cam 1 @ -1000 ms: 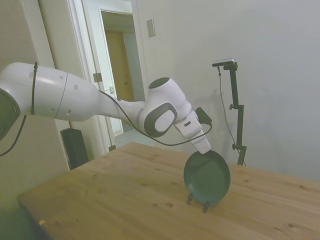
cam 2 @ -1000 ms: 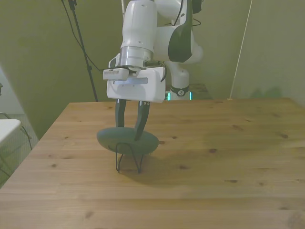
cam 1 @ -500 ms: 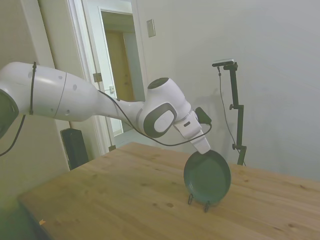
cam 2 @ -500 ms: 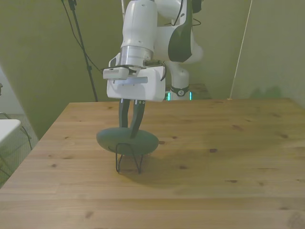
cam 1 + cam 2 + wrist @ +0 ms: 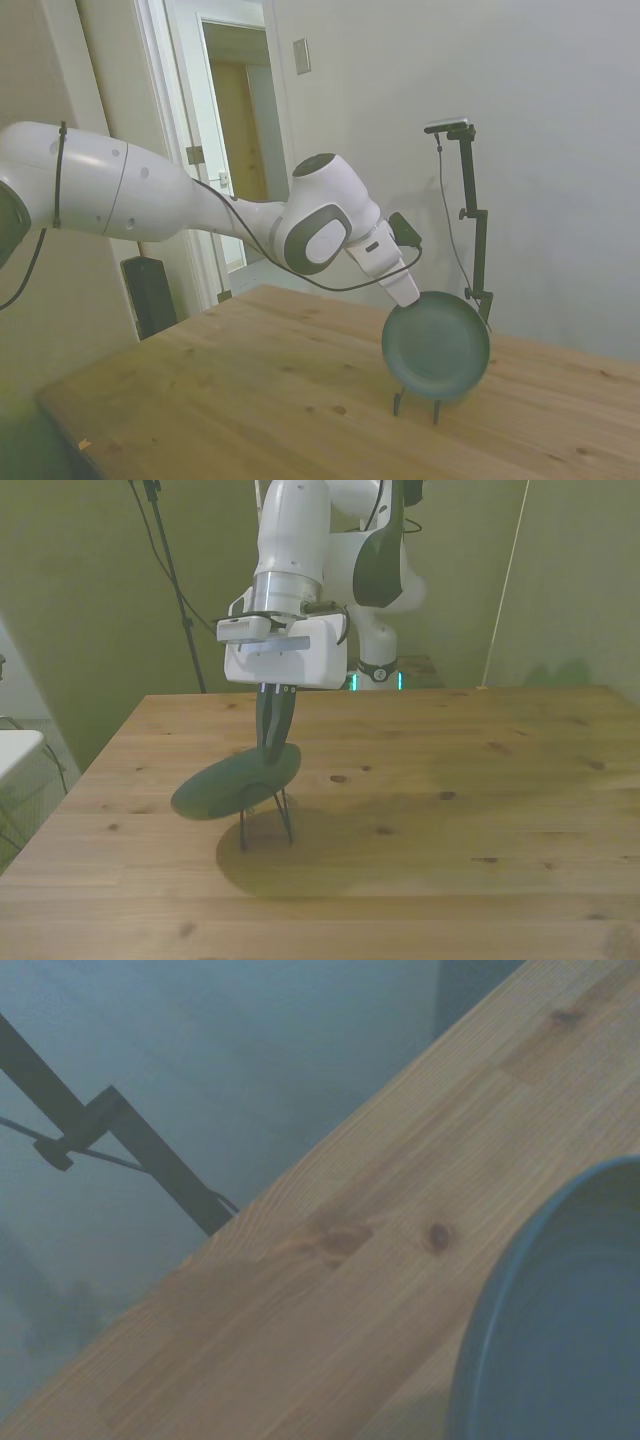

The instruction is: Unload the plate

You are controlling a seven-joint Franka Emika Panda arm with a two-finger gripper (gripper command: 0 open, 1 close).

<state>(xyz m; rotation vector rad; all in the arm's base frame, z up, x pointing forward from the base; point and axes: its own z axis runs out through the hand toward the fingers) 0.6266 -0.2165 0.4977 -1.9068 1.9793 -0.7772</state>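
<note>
A plain room: bare walls, doorway (image 5: 235, 150), wooden table (image 5: 250, 400).

Side view off the table (image 5: 250, 400); front view across; wrist view close.

A wooden surface (image 5: 250, 390) of pale pine boards with dark knots fills the lower half of each view. A thin black wire stand (image 5: 265, 815) rests on it on 2 visible legs, nearer the front view's left edge than its right. Beyond the surface's far side in the side view, a white-framed doorway (image 5: 235, 150) stands open, with a small wall plate (image 5: 301, 56) beside it.
</note>
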